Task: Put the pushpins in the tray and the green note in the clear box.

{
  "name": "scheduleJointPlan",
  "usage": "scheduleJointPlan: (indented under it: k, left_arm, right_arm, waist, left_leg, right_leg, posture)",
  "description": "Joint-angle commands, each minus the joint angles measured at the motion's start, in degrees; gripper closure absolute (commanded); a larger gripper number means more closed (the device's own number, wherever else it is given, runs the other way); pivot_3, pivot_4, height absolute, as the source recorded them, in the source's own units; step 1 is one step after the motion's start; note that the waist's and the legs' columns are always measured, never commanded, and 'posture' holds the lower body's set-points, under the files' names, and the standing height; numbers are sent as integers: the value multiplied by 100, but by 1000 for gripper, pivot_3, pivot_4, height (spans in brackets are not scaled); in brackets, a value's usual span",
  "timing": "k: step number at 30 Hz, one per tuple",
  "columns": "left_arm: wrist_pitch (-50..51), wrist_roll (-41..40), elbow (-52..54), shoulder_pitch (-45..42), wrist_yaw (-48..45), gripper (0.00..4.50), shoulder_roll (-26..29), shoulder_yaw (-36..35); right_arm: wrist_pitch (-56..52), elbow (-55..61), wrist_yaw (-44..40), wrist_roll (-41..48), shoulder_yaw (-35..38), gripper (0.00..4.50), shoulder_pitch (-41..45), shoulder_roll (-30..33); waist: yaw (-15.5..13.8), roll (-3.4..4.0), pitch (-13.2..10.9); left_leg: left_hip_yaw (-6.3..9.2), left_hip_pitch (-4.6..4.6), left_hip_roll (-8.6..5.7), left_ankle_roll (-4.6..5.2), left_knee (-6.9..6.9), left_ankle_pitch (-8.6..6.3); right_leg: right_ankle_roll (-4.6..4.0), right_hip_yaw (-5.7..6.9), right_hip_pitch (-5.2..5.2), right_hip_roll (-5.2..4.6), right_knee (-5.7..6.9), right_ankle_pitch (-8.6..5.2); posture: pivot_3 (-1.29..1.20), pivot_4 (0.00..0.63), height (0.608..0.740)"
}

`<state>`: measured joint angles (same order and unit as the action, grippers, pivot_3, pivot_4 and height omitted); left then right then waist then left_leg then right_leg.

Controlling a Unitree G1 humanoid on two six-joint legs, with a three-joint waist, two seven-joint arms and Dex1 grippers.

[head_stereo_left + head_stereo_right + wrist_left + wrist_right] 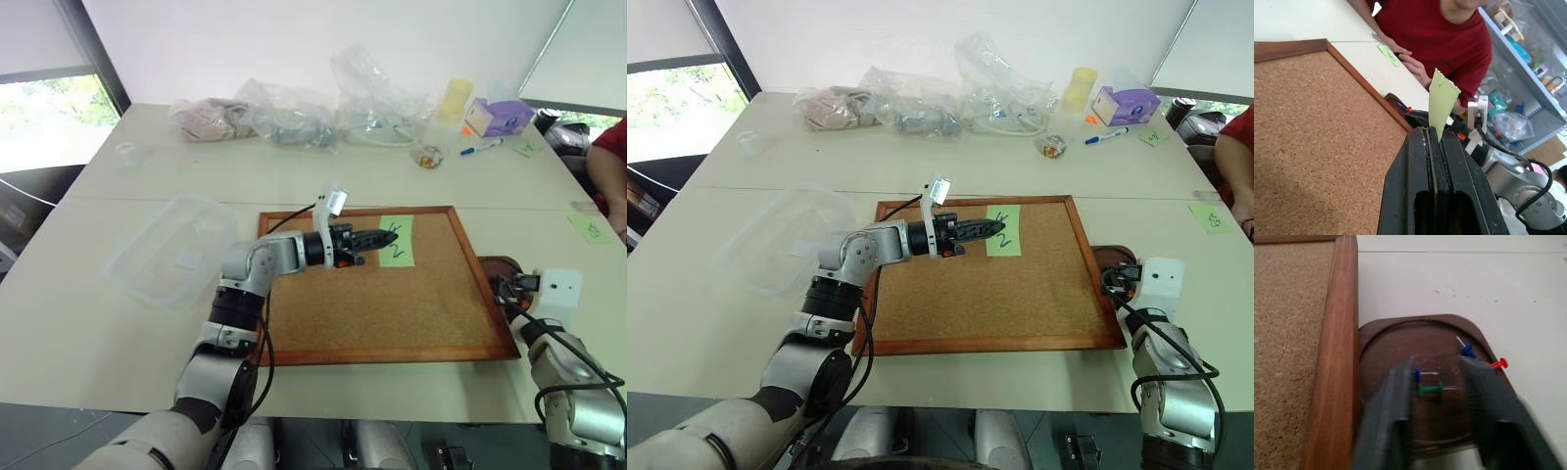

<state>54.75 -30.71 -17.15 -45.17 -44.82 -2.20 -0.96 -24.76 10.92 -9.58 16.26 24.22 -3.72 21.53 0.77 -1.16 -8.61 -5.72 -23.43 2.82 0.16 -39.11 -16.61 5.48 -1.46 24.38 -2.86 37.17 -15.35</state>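
My left gripper (377, 238) reaches over the cork board and is shut on the left edge of the green note (397, 240). In the left wrist view the note (1442, 105) stands up from between the closed fingers (1415, 161). My right gripper (1436, 369) hangs open just above the dark wooden tray (1381, 340), right of the board. Pushpins are in the tray: a green one (1430, 389) between the open fingers, a blue one (1466, 350) near the far side and a red one (1498, 364) at the rim. The clear box (171, 250) lies left of the board.
The framed cork board (382, 294) fills the table's middle. Clear plastic bags (284, 117), a yellow cup (454, 100), a purple tissue box (500, 116) and a marker (482, 148) line the far side. A person in red (609, 171) sits at the right, near another green slip (591, 228).
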Motion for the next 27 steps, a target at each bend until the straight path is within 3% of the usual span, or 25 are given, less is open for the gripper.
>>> scheduleJointPlan:
  k: [1,3,11,17,22,27]
  left_arm:
    - [25,-177,226,-31,4,4500,-4,41]
    - [14,-177,198,-42,-1,4500,15,44]
    - [1,-229,148,-73,2,4500,89,45]
    - [-96,-242,499,-316,33,4500,481,-86]
    - [428,-365,1140,-750,193,4500,1683,-469]
    - [1045,-273,1249,-839,-24,4500,3552,-658]
  right_arm:
    - [7,141,-20,67,86,996,55,36]
    - [10,190,-12,85,104,33,39,19]
    - [246,463,59,136,256,33,-26,-16]
    - [247,1650,151,317,373,33,48,33]
    - [-595,2907,-415,991,-463,33,291,434]
    - [-1287,3337,-972,1337,-1775,33,573,696]
  waist:
    - [0,0,0]
    - [0,0,0]
    - [0,0,0]
    - [13,2,-1]
    - [57,6,-5]
    - [30,8,-7]
  left_leg:
    - [0,0,0,0,0,0]
    - [0,0,0,0,0,0]
    - [0,0,0,0,0,0]
    - [1,0,0,0,0,0]
    - [19,4,1,0,1,0]
    - [50,5,1,-1,10,0]
  right_leg:
    - [0,0,0,0,0,0]
    - [0,0,0,0,0,0]
    - [0,0,0,0,0,0]
    - [0,0,1,0,1,0]
    - [-3,-11,3,17,3,3]
    - [-5,2,2,27,6,2]
  posture:
    - [0,150,737]
    - [0,150,737]
    - [0,150,737]
    - [0,150,737]
    - [0,150,737]
    - [0,150,737]
